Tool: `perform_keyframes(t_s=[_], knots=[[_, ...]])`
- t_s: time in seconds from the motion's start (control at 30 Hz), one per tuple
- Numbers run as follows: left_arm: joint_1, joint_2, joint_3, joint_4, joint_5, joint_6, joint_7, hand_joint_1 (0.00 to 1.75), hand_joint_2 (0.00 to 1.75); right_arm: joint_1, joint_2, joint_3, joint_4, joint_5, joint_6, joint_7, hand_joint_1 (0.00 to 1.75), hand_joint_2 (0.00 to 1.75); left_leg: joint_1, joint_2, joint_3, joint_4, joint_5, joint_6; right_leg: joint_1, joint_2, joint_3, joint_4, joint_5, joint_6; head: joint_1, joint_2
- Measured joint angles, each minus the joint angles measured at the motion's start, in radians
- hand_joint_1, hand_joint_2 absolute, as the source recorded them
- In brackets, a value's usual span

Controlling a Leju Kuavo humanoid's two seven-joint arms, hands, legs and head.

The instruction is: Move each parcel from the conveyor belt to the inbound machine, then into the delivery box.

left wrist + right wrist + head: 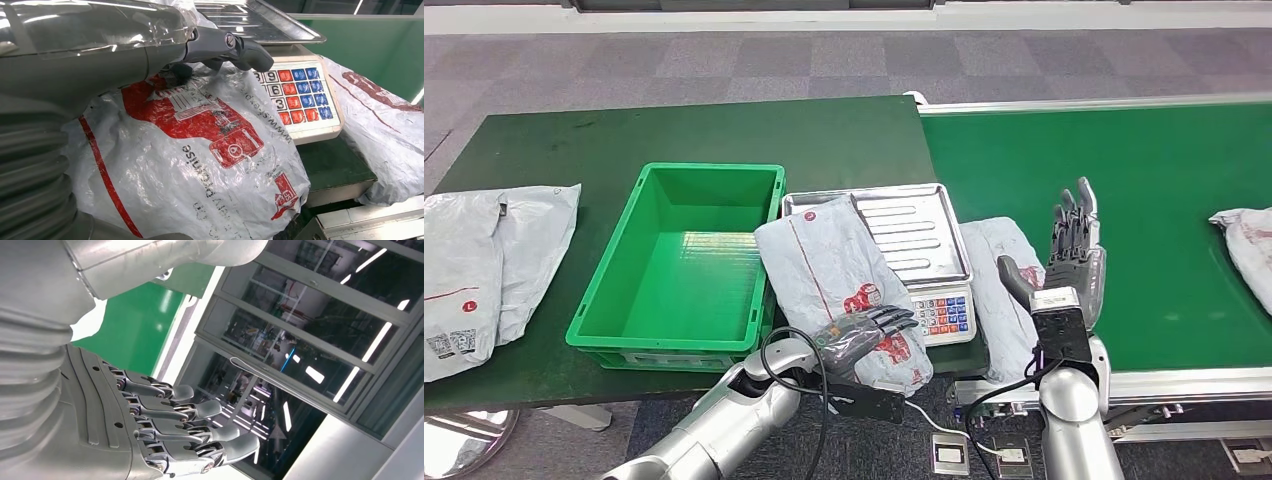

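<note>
Left robot hand point(864, 335) lies on the parcel point(839, 280) (half on the scale point(919, 235)); right robot hand point(1074, 255) released, fingers upright.

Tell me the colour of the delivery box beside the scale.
Green, best seen in the head view: delivery box.

The grey plastic mailer parcel with red print point(844, 290) covered the left part of the steel weighing tray point(914, 230) and part of the scale's keypad point(949, 315). The left hand point(864, 335) lay over the parcel's near end, hiding the print beneath it; whether its fingers actually gripped could not be told. A second grey parcel point(1004, 290) was partly hidden behind the right hand point(1072, 260) and its forearm. The grey parcel on the green conveyor belt point(1249, 250) was cut off by the right edge. The white mailers on the green counter point(484, 270) ran off the left edge, their labels too small to read.
</note>
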Motion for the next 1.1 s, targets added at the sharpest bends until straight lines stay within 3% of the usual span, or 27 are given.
perform_keyframes(t_s=[0.5, 0.63, 0.7, 0.8, 0.87, 1.1], knots=[[0.000, 0.000, 0.000, 0.000, 0.000, 0.000, 0.000, 0.00, 1.75, 0.001, 0.000, 0.000, 0.000, 0.000, 0.000, 0.000, 0.00, 1.75, 0.000, 0.000, 0.000, 0.000, 0.000, 0.000, 0.000, 0.000, 0.000, 0.000, 0.000, 0.000, 0.000, 0.000], [0.004, 0.000, 0.003, -0.005, 0.008, 0.021, -0.016, 1.75, 1.75, 0.001, 0.000, 0.000, 0.000, 0.000, 0.001, 0.001, 0.00, 1.75, 0.000, 0.000, 0.000, 0.000, 0.000, 0.000, 0.000, 0.000, 0.000, 0.000, 0.000, 0.000, 0.000, 0.000], [0.022, 0.002, 0.025, -0.037, 0.032, 0.140, -0.065, 1.75, 1.75, 0.002, 0.000, 0.001, 0.000, 0.005, 0.001, 0.008, 0.00, 1.75, 0.000, 0.000, -0.001, 0.000, 0.000, 0.000, 0.000, 0.000, 0.000, 0.001, 0.000, 0.000, 0.000, 0.000], [0.041, 0.008, 0.081, -0.104, 0.070, 0.512, -0.113, 1.75, 1.75, 0.002, 0.000, 0.005, 0.000, 0.016, -0.003, 0.023, 0.00, 1.75, 0.000, 0.000, -0.001, 0.000, 0.000, 0.000, 0.000, 0.000, 0.000, 0.001, 0.000, 0.000, 0.000, 0.000], [0.043, 0.015, 0.102, -0.136, 0.077, 0.671, -0.111, 1.75, 1.75, 0.002, 0.000, 0.007, 0.000, 0.018, -0.007, 0.027, 0.00, 1.75, 0.000, -0.001, -0.001, 0.000, 0.000, 0.000, 0.000, -0.001, 0.000, 0.001, 0.000, 0.000, 0.000, 0.000], [0.063, 0.023, 0.124, -0.182, 0.078, 0.642, -0.105, 1.75, 1.75, 0.001, 0.000, 0.015, 0.000, 0.019, -0.011, 0.030, 0.00, 1.75, 0.000, -0.003, -0.001, 0.000, 0.000, 0.000, 0.000, -0.002, 0.000, 0.001, -0.001, 0.000, 0.000, 0.000]])
